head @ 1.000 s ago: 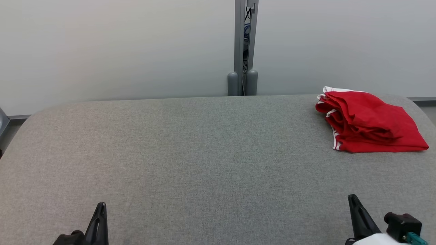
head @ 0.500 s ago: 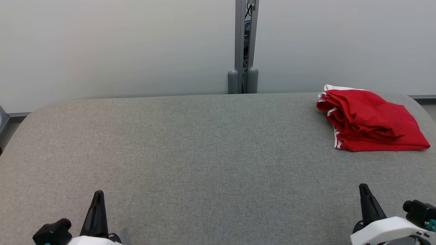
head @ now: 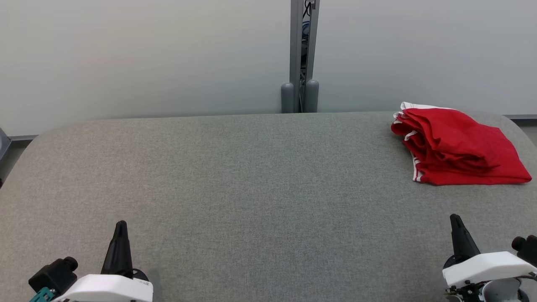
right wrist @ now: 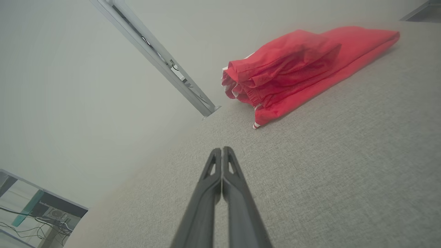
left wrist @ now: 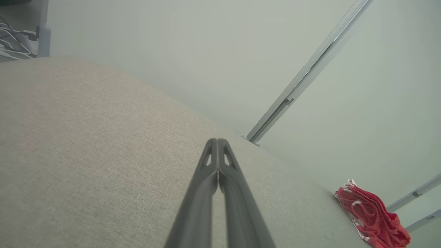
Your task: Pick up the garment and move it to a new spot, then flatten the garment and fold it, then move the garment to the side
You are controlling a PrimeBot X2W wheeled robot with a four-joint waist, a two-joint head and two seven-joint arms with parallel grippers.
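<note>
The garment (head: 457,147) is red cloth with white trim, folded into a loose pile at the far right of the grey table (head: 251,188). It also lies ahead of the right wrist (right wrist: 299,69) and small at the lower right of the left wrist view (left wrist: 372,217). My left gripper (head: 121,224) is shut and empty over the table's near left. My right gripper (head: 454,218) is shut and empty at the near right, well short of the garment. Both pairs of fingertips meet, left (left wrist: 217,140) and right (right wrist: 222,148).
A pale wall runs behind the table, with a grey post (head: 300,58) at its middle. The table's corners are rounded. Cables and equipment lie on the floor beyond the left end (left wrist: 13,38).
Both grippers have come further up into the head view, with more of the white wrists showing. The picture shifted slightly as the camera moved. The garment lies as before.
</note>
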